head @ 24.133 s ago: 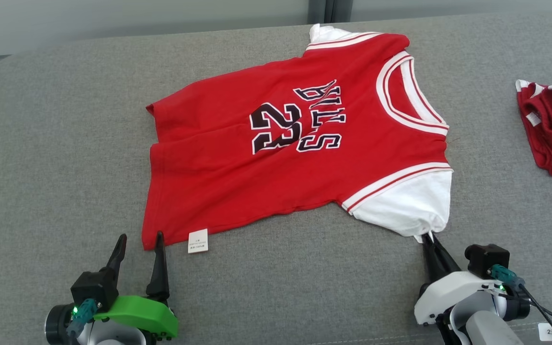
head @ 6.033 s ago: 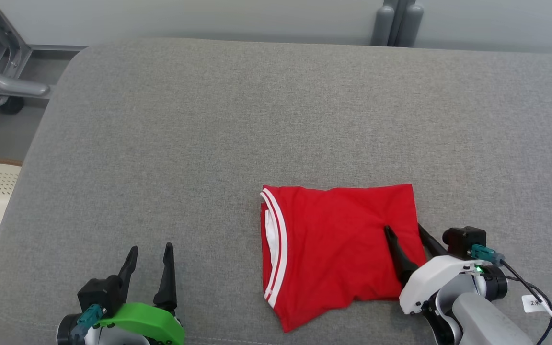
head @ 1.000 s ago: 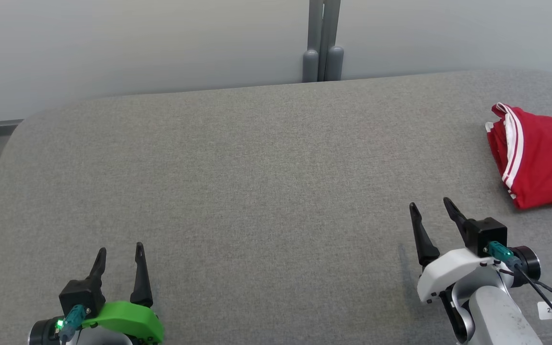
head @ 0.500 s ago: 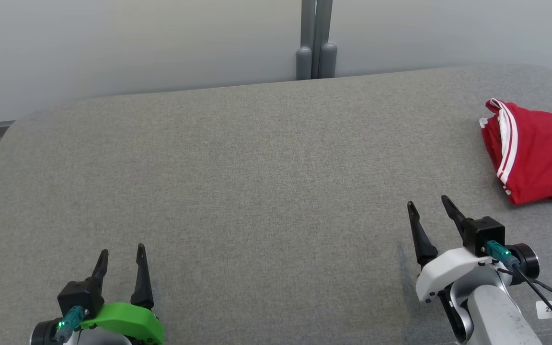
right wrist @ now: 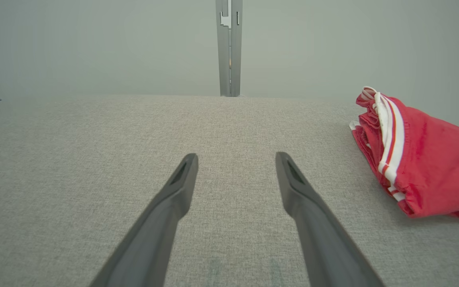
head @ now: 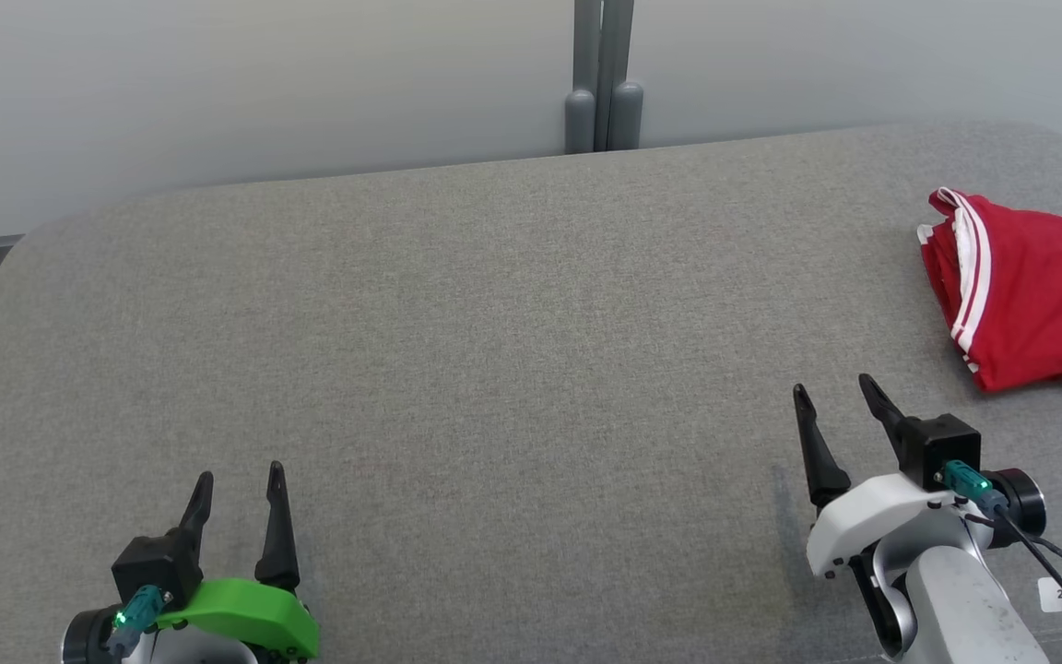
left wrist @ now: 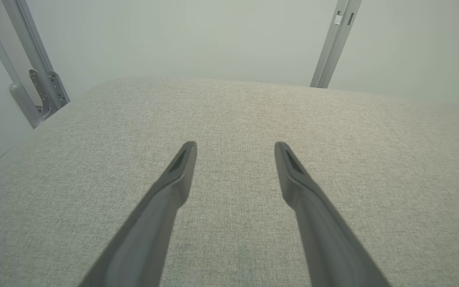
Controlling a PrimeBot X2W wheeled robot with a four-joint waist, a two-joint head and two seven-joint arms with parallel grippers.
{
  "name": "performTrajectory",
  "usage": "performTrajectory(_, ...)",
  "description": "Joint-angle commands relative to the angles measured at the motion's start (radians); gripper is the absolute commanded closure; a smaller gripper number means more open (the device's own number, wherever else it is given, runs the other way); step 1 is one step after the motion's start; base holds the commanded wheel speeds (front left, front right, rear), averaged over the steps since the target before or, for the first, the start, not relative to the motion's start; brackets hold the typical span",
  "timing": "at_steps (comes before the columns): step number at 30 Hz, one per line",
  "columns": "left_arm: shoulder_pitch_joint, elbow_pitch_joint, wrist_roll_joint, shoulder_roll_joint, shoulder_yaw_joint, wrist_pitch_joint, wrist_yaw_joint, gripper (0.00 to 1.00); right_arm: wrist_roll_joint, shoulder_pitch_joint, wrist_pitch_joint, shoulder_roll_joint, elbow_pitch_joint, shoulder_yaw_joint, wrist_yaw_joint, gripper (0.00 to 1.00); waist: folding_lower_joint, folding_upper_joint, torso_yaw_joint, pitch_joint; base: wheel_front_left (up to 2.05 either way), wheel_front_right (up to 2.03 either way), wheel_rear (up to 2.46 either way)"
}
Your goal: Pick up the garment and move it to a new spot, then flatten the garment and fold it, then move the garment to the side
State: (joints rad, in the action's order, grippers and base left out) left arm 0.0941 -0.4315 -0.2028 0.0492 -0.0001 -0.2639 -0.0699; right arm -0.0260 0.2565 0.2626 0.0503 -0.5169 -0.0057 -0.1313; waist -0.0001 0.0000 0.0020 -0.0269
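The garment (head: 1033, 290), a red jersey with white stripes, lies folded at the right edge of the grey cushion, partly cut off by the head view's border. It also lies to the right of my fingers in the right wrist view, garment (right wrist: 424, 159). My right gripper (head: 833, 390) stands open at the lower right, apart from the garment, with nothing between its fingers (right wrist: 181, 179). At the lower left my left gripper (head: 241, 475) is open and empty above bare fabric, its fingers (left wrist: 181, 167) spread wide.
The grey cushioned surface (head: 457, 350) spreads wide between the grippers. A grey wall with a vertical metal post (head: 600, 78) rises behind it. Metal frame legs (left wrist: 34, 87) stand past the cushion's far left corner.
The head camera has shifted slightly, so the garment sits a little more leftward in the picture. Both grippers stay open and near their places.
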Motion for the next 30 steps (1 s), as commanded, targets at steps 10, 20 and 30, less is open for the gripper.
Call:
performTrajectory(10, -0.007, 0.004, 0.004, 0.004, -0.003, 0.0, 0.009, 0.0, -0.008, 0.01, 0.002, 0.002, -0.004, 0.011, 0.001, 0.0, 0.0001, 0.0, -0.001, -0.002, 0.0, 0.0, 0.0)
performTrajectory(20, -0.001, 0.003, 0.003, 0.0, -0.002, 0.0, 0.004, 0.0, -0.006, 0.002, 0.0, 0.0, -0.005, 0.013, 0.0, 0.0, 0.0001, 0.0, -0.002, -0.001, 0.0, 0.0, 0.0)
performTrajectory(30, 0.0, 0.003, 0.004, 0.001, 0.0, 0.0, 0.002, 0.0, -0.009, 0.003, 0.0, 0.0, -0.002, 0.02, 0.0, 0.0, 0.0001, 0.0, -0.003, -0.002, 0.0, 0.0, 0.0)
